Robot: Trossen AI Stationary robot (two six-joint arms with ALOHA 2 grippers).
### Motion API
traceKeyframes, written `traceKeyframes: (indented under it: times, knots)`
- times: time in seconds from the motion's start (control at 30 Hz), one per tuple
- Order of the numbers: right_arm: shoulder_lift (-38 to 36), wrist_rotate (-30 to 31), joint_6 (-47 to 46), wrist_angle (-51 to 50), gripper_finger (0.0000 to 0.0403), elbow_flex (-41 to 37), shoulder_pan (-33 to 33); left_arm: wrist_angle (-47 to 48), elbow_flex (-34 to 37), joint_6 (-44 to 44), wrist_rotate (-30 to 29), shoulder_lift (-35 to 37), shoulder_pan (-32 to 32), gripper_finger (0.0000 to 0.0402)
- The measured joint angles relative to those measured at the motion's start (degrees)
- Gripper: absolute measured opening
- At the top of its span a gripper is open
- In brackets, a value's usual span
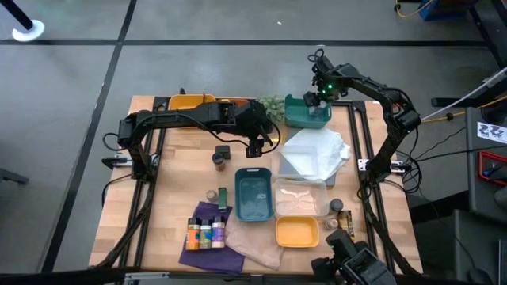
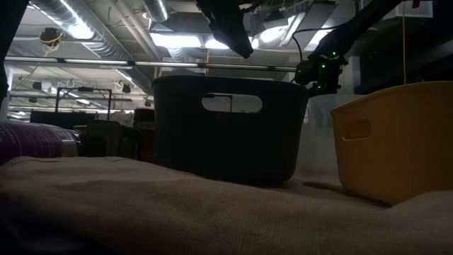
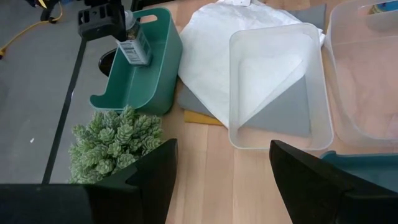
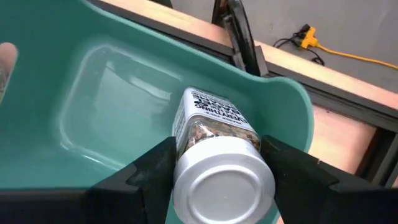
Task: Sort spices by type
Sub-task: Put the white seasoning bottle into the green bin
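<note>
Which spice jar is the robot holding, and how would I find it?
Look at the table's far right corner, where the teal tray sits beside the spiky green plant. The right gripper hangs over that tray, jaws closed on a clear spice jar. It has a silver lid and white printed label, and it's the only jar in the air.

A clear spice jar (image 4: 214, 134) with a printed paper label and a smooth, silvery metal-look lid (image 4: 224, 182) sits above a glossy teal plastic tray (image 4: 118, 99). Nearby, a translucent plastic bin (image 3: 277, 87) rests on crinkled white paper (image 3: 211, 56) over the pale, matt wooden tabletop (image 3: 217, 180); purple cloth (image 1: 207, 252) lies at the near edge.
</note>
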State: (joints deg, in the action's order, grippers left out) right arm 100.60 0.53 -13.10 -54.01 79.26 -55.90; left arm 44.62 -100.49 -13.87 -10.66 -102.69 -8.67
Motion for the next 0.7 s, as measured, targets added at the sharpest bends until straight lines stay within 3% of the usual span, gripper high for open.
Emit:
traceKeyframes:
  times: [0.3, 0.7]
  knots:
    - [0.0, -3.5, 0.1, -1.1, 0.0225, 0.0, 0.0, 0.0, 0.0, 0.0, 0.0, 0.0, 0.0, 0.0237]
    - [0.0, -2.4, 0.1, -3.6, 0.0225, 0.0, 0.0, 0.0, 0.0, -0.2, 0.0, 0.0, 0.0, 0.0237]
